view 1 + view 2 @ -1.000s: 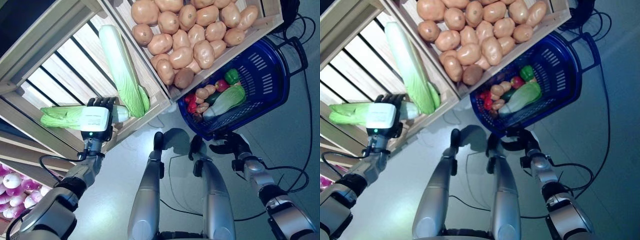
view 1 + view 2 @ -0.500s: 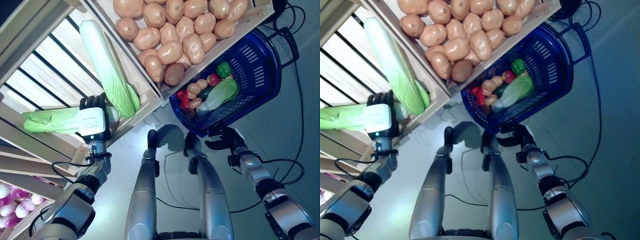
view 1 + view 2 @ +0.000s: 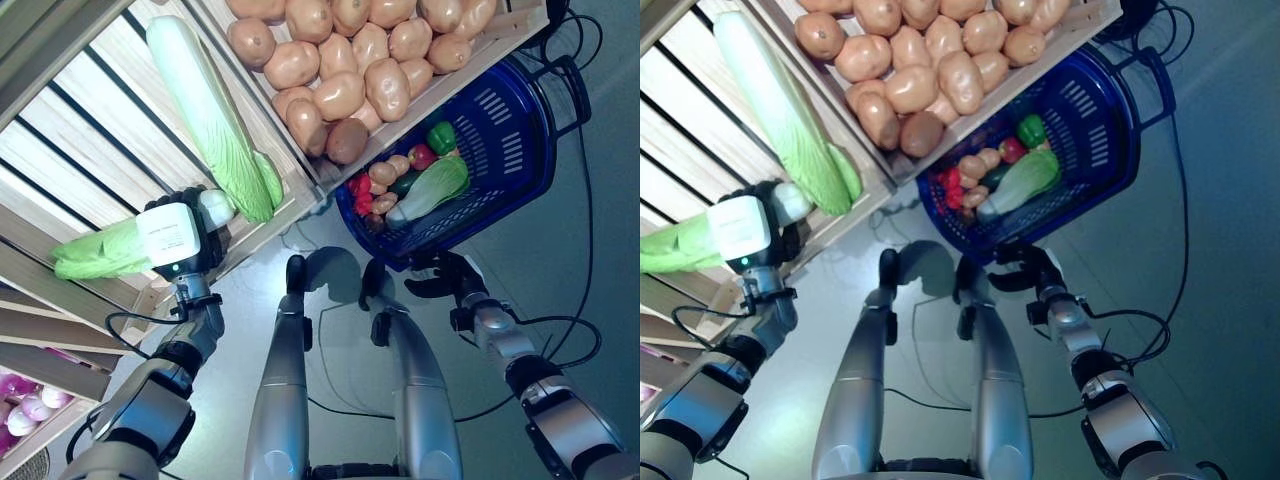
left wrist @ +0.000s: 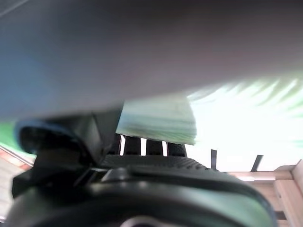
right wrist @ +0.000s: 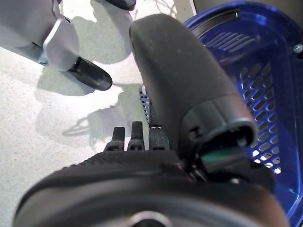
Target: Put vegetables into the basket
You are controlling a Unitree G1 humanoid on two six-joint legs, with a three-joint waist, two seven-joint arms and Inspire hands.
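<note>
My left hand (image 3: 178, 238) is shut on a long napa cabbage (image 3: 95, 255) at the front edge of a slatted wooden crate (image 3: 80, 140). The leafy end points left and the white stem right. In the left wrist view the pale cabbage (image 4: 161, 120) lies across the fingers. A blue basket (image 3: 520, 170) hangs at the right. It holds another cabbage (image 3: 428, 190), a green pepper (image 3: 440, 137) and small red and brown vegetables. My right hand (image 3: 447, 278) is open at its near rim (image 5: 270, 90).
A second napa cabbage (image 3: 210, 115) lies in the slatted crate. A crate of potatoes (image 3: 350, 60) stands beside it, above the basket. Purple and white onions (image 3: 25, 415) show at the lower left. Grey floor lies below.
The whole view has shifted as the camera moved. The cabbage in my left hand has tilted, its leafy end dropping and its stem rising. My right hand stays on the basket.
</note>
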